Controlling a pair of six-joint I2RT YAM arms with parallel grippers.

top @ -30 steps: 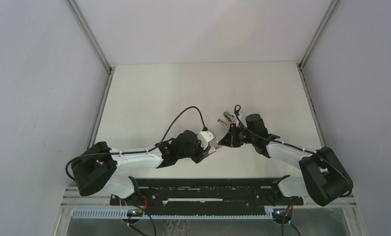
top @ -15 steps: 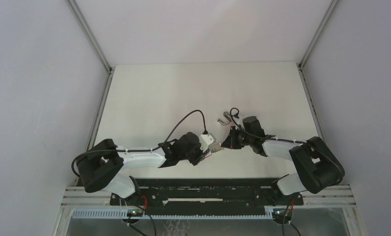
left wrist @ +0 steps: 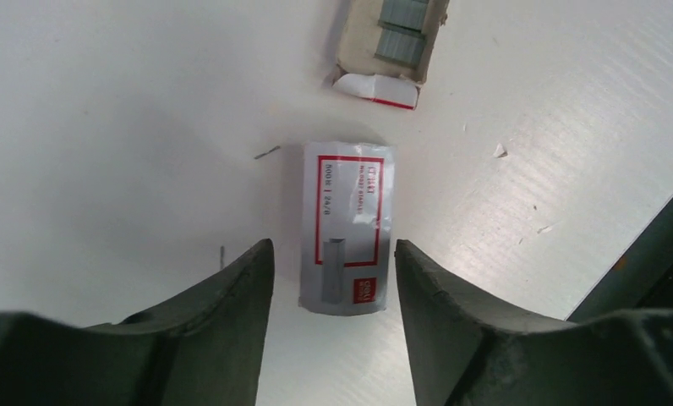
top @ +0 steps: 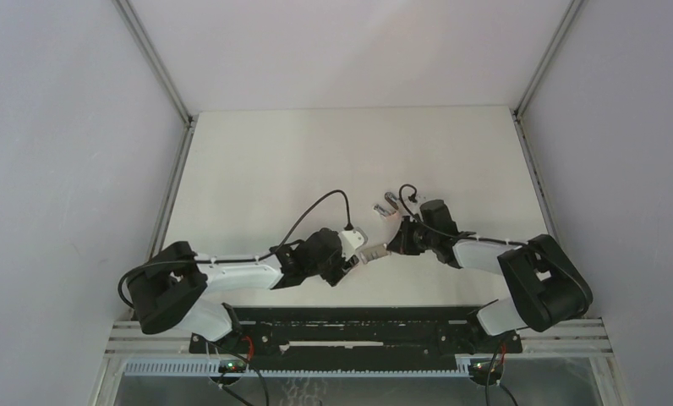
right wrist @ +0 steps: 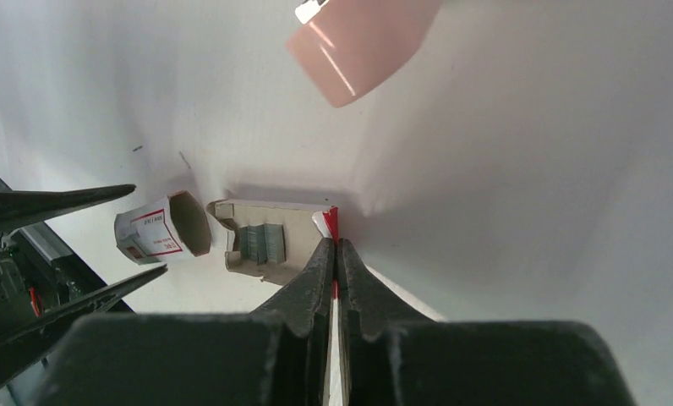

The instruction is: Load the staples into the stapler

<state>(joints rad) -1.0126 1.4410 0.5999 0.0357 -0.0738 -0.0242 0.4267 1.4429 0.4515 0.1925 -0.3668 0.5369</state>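
Step in hand: get a strip of staples out of the tray.

Left tool (left wrist: 331,250) stands wide, a jaw on either side of the empty sleeve (left wrist: 346,224), which lies on the bench (left wrist: 105,127); neither jaw touches it. Right tool (right wrist: 335,245) is closed thin on the tray's red-edged end flap, as far as its wrist view shows.

Staples (right wrist: 264,243) sit in the tray (right wrist: 299,222) at mid bench, just right of the sleeve. The stapler (right wrist: 363,38) lies farther off.

To do it well:
- The right tool pins the tray flat.
- The left tool lifts clear of the sleeve, then takes one block along its length without tipping the tray.

Versus a second ago, the left jaws have widened off the sleeve and the right arm has drawn in.
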